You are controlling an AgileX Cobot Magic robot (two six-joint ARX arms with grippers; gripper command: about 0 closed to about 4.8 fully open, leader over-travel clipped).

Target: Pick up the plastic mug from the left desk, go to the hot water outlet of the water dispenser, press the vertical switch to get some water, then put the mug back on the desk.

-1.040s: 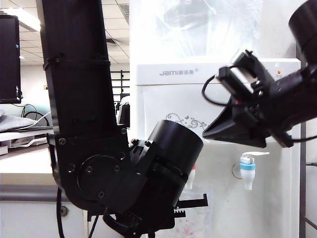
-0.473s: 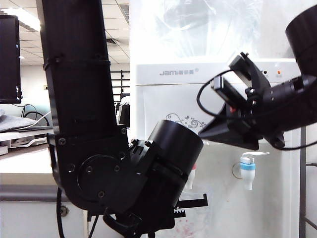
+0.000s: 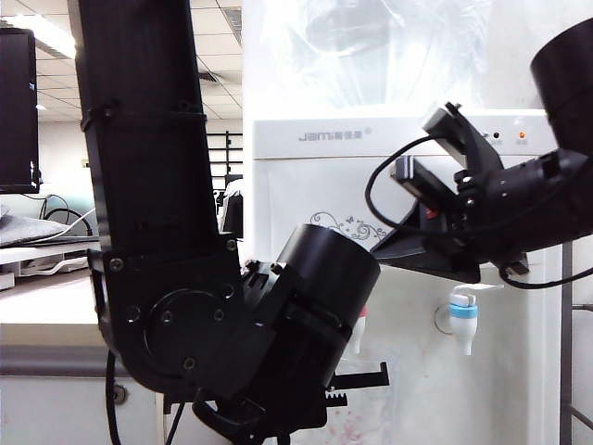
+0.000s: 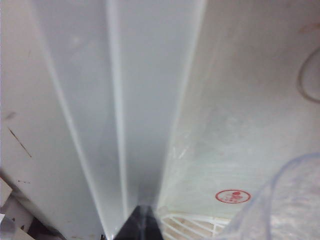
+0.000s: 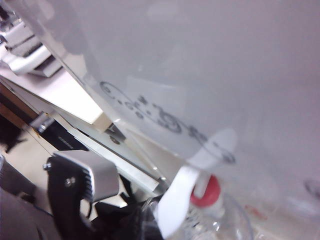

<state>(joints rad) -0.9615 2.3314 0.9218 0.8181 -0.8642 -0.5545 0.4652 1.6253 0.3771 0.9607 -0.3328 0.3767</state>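
Note:
The clear plastic mug [image 4: 285,200] hangs over the drip grid under the hot water outlet [image 5: 207,192], a white tap with a red collar. My left gripper [image 4: 142,227] is shut, with the mug beside it; the grip point is hidden. In the exterior view the left gripper [image 3: 357,380] and mug [image 3: 371,413] sit low under the red-collared tap [image 3: 358,332]. The white vertical switch [image 5: 182,197] stands over the mug's rim [image 5: 230,220]. My right gripper [image 3: 384,250] hovers just above the tap on the water dispenser [image 3: 315,185]. Its dark tips [image 5: 150,227] look shut, close to the lever.
A second tap with a blue collar [image 3: 463,324] sits right of the red one. The white drip tray [image 4: 190,225] lies below the mug. The left arm's bulky black links fill the foreground. The left desk [image 3: 42,306] lies behind them at far left.
My right arm has dropped and swung left, bringing its gripper nearer the red-collared tap. The left arm and the mug have stayed still.

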